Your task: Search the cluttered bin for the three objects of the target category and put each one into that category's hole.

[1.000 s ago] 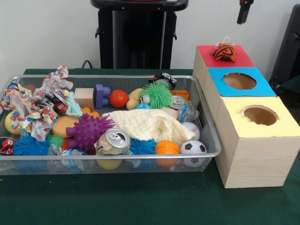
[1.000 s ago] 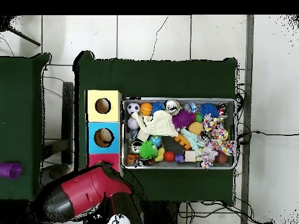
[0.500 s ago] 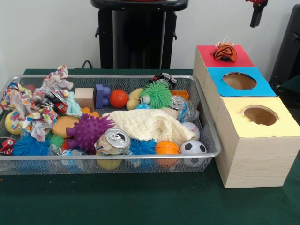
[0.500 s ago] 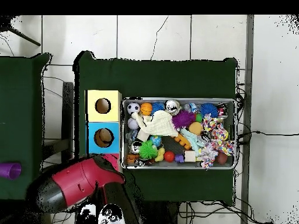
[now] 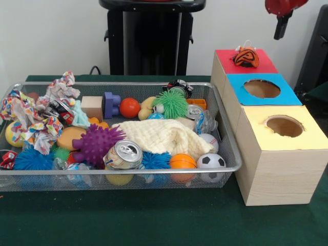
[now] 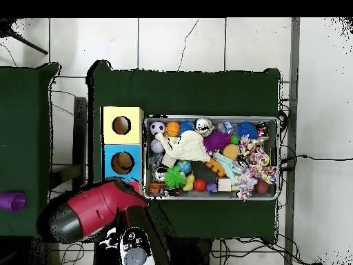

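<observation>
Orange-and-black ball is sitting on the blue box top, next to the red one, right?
Not quite. The front view shows the orange-and-black ball resting on the red box top, at the far end of the row. The blue box top next to it carries nothing over its open hole.

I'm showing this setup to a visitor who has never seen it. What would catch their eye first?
Most likely the wire bin crammed with bright toys: a purple spiky ball near its front, a dented can beside it, a cream cloth across the middle. To the bin's right stand three boxes topped red, blue and yellow, with an orange striped ball resting on the red one.
</observation>
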{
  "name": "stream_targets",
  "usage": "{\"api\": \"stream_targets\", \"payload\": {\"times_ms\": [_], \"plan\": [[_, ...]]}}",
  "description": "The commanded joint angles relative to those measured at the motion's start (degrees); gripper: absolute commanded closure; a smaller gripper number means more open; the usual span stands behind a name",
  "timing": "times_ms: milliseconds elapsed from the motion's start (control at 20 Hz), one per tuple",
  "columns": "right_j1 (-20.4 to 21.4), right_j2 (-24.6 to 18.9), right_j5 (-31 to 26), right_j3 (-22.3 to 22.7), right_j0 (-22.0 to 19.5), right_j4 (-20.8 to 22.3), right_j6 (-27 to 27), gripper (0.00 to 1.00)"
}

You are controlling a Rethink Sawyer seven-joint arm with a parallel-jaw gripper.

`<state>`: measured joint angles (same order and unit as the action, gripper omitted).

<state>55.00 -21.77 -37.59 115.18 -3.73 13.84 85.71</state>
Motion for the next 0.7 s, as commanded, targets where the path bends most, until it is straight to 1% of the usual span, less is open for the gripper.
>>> {"api": "stream_targets", "payload": {"times_ms": [50,250,700], "plan": [[1.1,-1.7,-3.9,-2.0,-3.6,-0.1,0.4,1.00],[2.8,-2.3,-7.6,-2.8,-4.1,-1.0,-0.6,1.00],[2.2,-2.7,-7.8,-3.7,-4.6,-0.1,-0.7,1.00]]}}
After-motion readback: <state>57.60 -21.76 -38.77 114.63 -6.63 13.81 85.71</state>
